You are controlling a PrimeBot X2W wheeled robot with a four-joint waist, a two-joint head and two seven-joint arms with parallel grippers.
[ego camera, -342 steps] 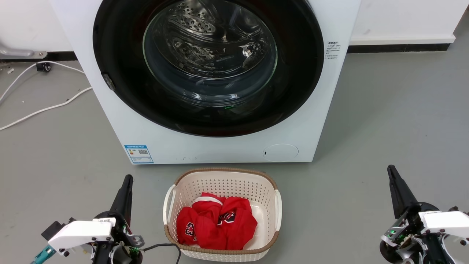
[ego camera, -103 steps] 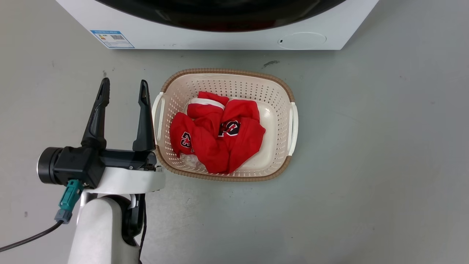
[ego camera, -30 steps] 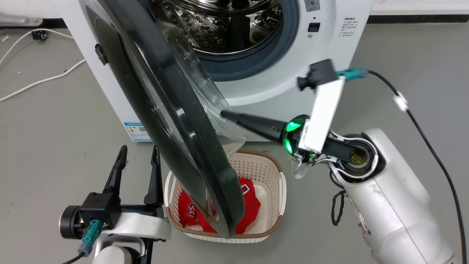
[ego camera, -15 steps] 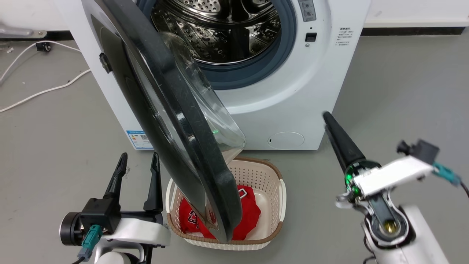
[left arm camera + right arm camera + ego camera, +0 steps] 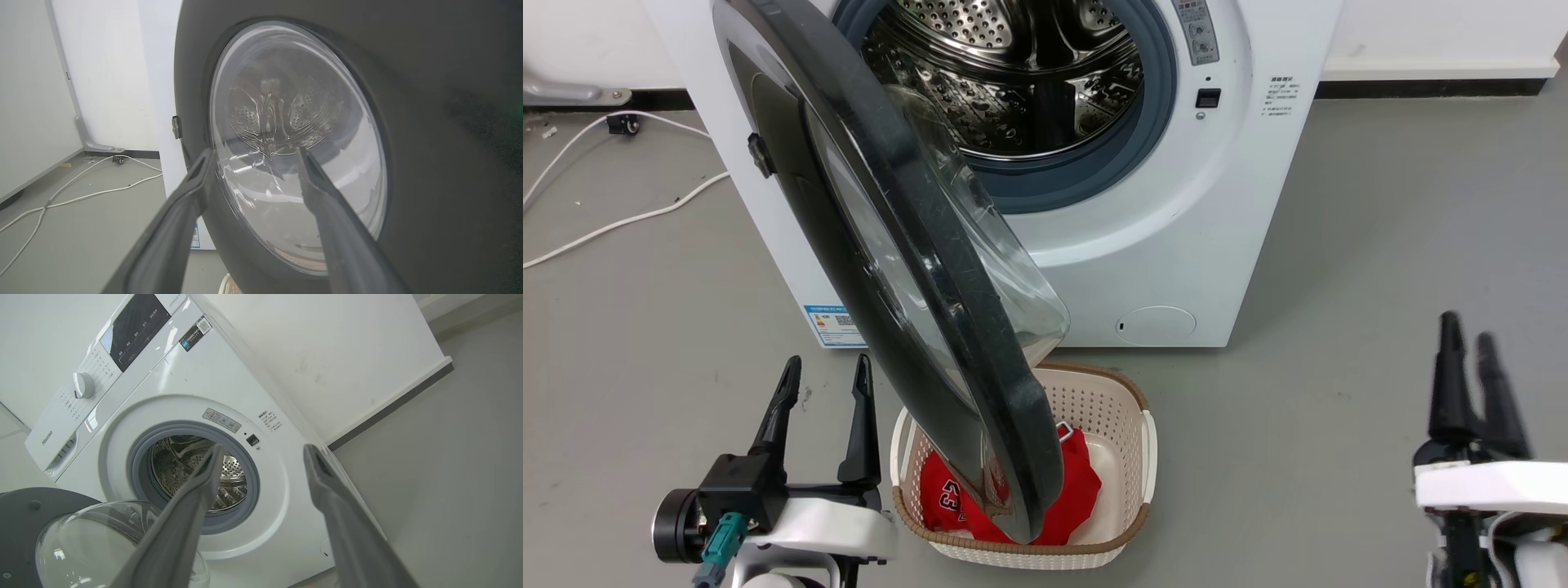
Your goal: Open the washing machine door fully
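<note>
The washing machine door [image 5: 923,245], a black disc with a clear glass bowl, stands swung out on its left hinge, its lower edge over the basket. The steel drum [image 5: 1013,73] is exposed. At the lower left my left gripper [image 5: 825,371] is open and empty, close to the door's outer face without touching it. In the left wrist view that gripper [image 5: 255,152] points at the door's glass [image 5: 294,102]. My right gripper [image 5: 1464,331] is open and empty at the lower right, well clear of the door. The right wrist view has this gripper [image 5: 264,449] aimed at the machine's opening [image 5: 192,473], with the door [image 5: 24,522] at the lower left.
A cream laundry basket [image 5: 1131,523] with a red garment [image 5: 1078,490] sits on the floor before the white machine [image 5: 1176,245], partly under the door. White cables [image 5: 621,220] run along the floor at the left. Bare grey floor lies to the right.
My right arm has drawn back from the door's inner side to the lower right, and its fingers now point up and stand apart. The door holds about the same angle. The left gripper has opened and turned.
</note>
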